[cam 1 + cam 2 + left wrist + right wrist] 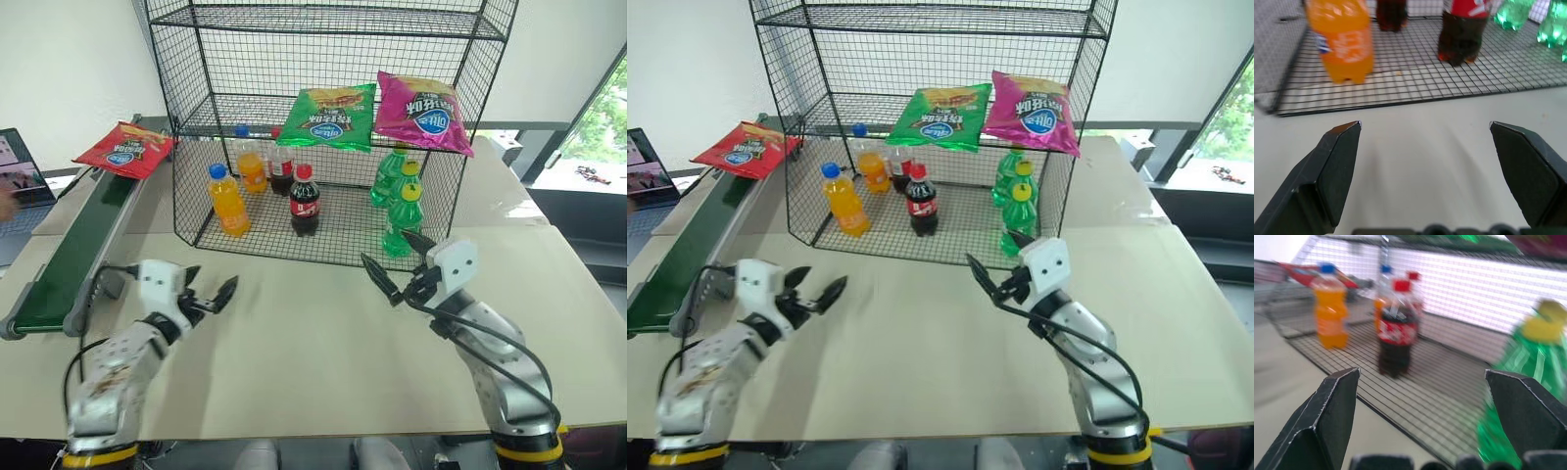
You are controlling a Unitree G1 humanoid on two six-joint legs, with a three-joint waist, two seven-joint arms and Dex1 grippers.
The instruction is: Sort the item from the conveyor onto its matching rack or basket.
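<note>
In your left eye view, the red chip bag (124, 149) lies at the far end of the green conveyor (69, 257), on the far left of the desk (323, 352), just left of the black wire rack (333, 127). On the rack's middle shelf you see a green bag (330, 117) and a magenta bag (421, 113) side by side. On its bottom shelf stand an orange soda bottle (227, 201), a cola bottle (304, 201) and green bottles (400, 206). Your left claw (209, 295) hangs over the near left of the desk with its fingers apart and empty, well apart from the red bag. Your right claw (400, 262) hangs near the rack's front — fingers apart, holding nothing.

In your left wrist view, the two black fingers (1334, 171) stand wide over bare desk, with the orange bottle and the cola bottle beyond on the mesh.

In your right wrist view, the fingers (1327, 421) are spread too — the cola bottle stands between them further off, a green bottle close by.
</note>
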